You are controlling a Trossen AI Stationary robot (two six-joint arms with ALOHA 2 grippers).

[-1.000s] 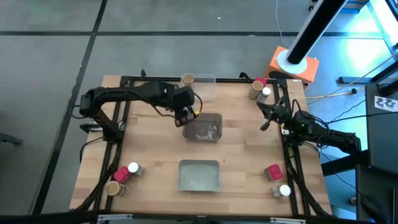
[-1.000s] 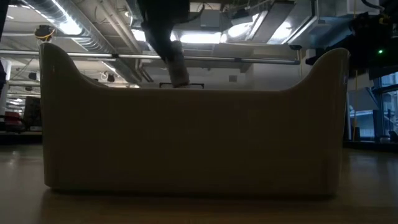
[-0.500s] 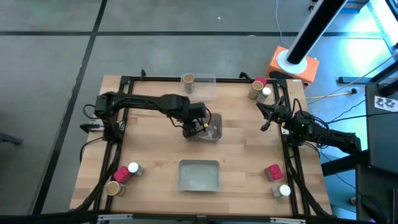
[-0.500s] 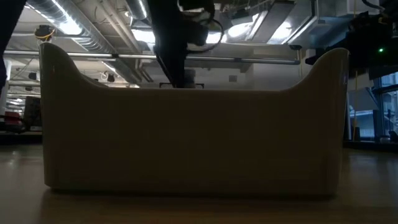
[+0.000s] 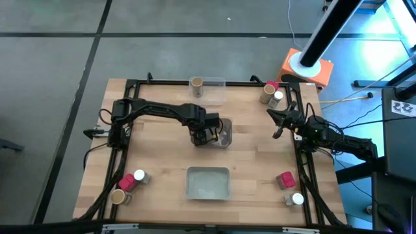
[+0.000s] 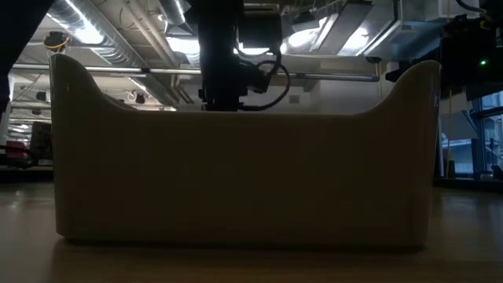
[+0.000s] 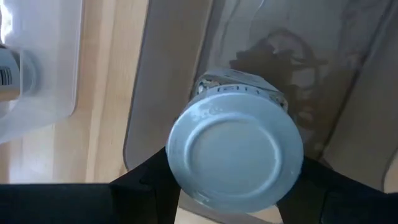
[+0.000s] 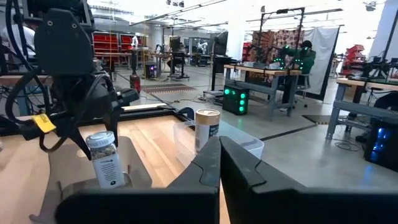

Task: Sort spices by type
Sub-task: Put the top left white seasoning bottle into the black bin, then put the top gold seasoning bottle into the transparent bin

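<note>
— Left fingers (image 7: 134,193)?
— Clamped on either side of a white-lidded jar (image 7: 235,154), held over the clear tray (image 5: 220,133) at centre frame.
— Right gripper (image 5: 278,123)?
— Parked at the right edge of the desk (image 5: 156,153), fingers pressed together, holding nothing.
— Other spices?
— Tan-topped cylinder (image 5: 196,83) top centre.

Wooden table (image 5: 156,162) under a black frame. Three trays sit on it: a clear one (image 5: 218,91) at the far edge, one (image 5: 224,133) mid-table, a grey one (image 5: 208,182) near the front. Spices stand in the corners: three front left (image 5: 127,185), two front right (image 5: 289,188), three far right (image 5: 272,93).
</note>
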